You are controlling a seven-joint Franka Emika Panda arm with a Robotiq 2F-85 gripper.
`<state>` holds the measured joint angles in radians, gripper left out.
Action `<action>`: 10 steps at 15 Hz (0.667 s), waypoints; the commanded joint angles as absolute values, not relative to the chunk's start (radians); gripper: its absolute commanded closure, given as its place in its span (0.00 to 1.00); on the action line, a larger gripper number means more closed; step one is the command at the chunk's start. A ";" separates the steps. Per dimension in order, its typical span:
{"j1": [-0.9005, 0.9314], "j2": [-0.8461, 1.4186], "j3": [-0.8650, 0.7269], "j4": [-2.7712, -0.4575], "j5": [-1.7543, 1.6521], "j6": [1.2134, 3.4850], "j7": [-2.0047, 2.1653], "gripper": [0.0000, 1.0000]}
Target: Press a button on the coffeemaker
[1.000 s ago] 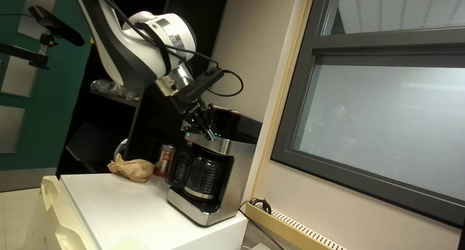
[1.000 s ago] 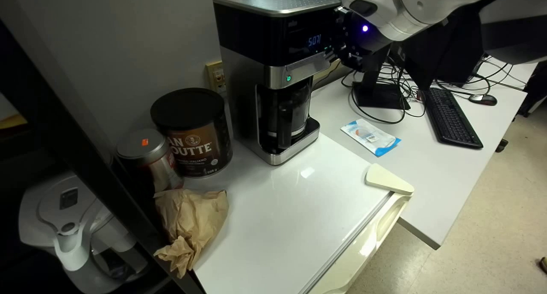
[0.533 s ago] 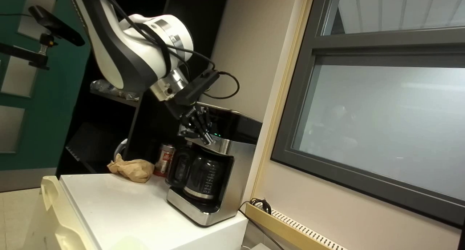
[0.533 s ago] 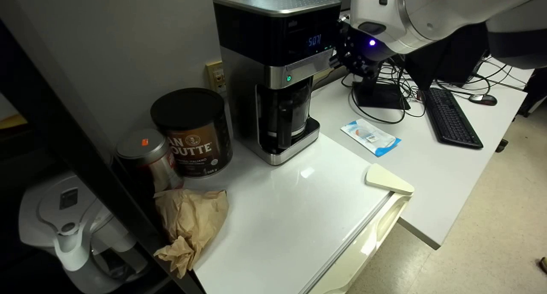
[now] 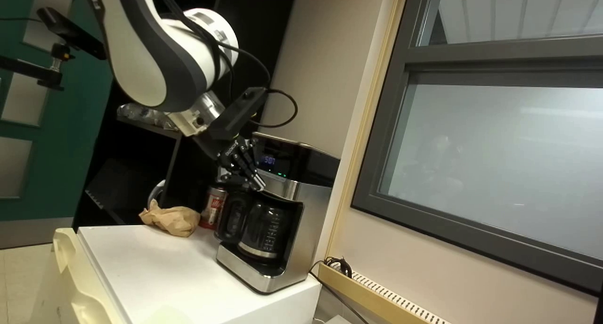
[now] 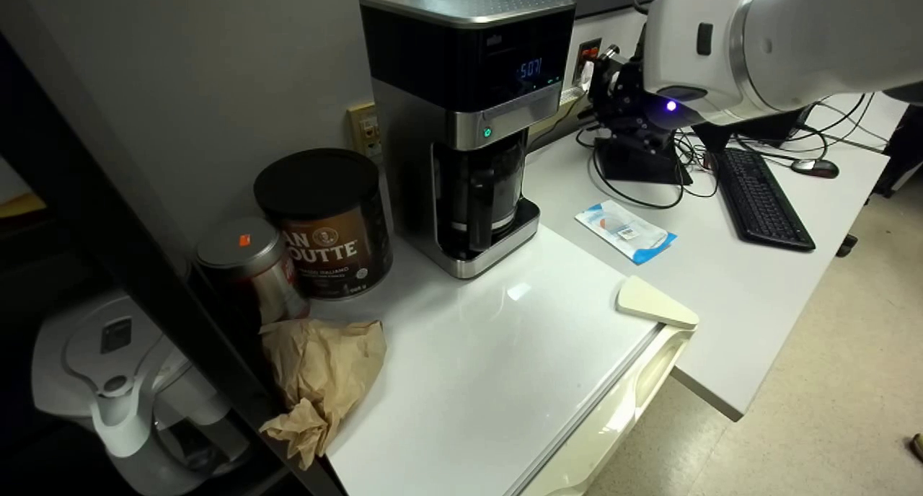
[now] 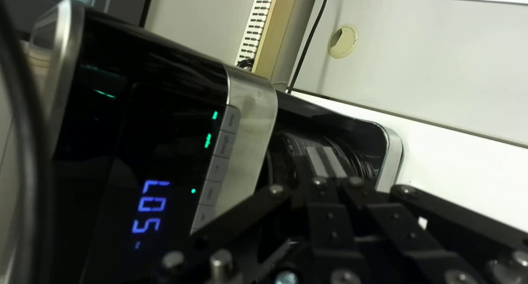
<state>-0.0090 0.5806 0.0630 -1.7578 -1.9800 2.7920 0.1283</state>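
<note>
The black-and-silver coffeemaker [image 5: 313, 225] stands on the white cabinet top, also in an exterior view [image 6: 414, 164]. In the wrist view its blue display [image 7: 150, 207] glows beside a column of grey buttons [image 7: 216, 168]. A green-lit round button [image 6: 487, 132] shows on the silver band; in an exterior view the gripper hides that spot. The dark glass carafe [image 5: 266, 227] sits inside. My gripper [image 5: 257, 182] is shut and empty, in front of the band. In the wrist view its fingertips [image 7: 326, 162] are together, over the carafe area in the picture. No contact with a button is visible.
A brown paper bag [image 6: 328, 381], a silver-lidded can [image 6: 249, 265] and a larger dark can [image 6: 324, 229] stand beside the coffeemaker. The cabinet top [image 6: 461, 366] adjoins a desk with a keyboard [image 6: 764, 200], cables and a blue-white packet [image 6: 626, 231]. A dark shelf post stands nearby.
My gripper has moved away from the coffeemaker's panel and somewhat lower. The blue display, covered before in an exterior view, now shows there. The coffeemaker has not moved.
</note>
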 commanded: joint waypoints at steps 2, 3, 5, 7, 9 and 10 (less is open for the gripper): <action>-0.022 0.497 0.083 -1.860 -2.252 2.783 0.348 0.99; -0.028 0.486 0.093 -1.874 -2.324 2.779 0.404 0.99; -0.042 0.473 0.117 -1.893 -2.447 2.770 0.500 0.99; -0.054 0.461 0.139 -1.912 -2.543 2.759 0.581 0.99; -0.071 0.450 0.185 -1.913 -2.510 2.745 0.539 0.99; -0.075 0.446 0.195 -1.919 -2.515 2.737 0.553 0.99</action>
<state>-0.0494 0.4870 0.1368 -1.8812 -2.5148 2.7762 0.5576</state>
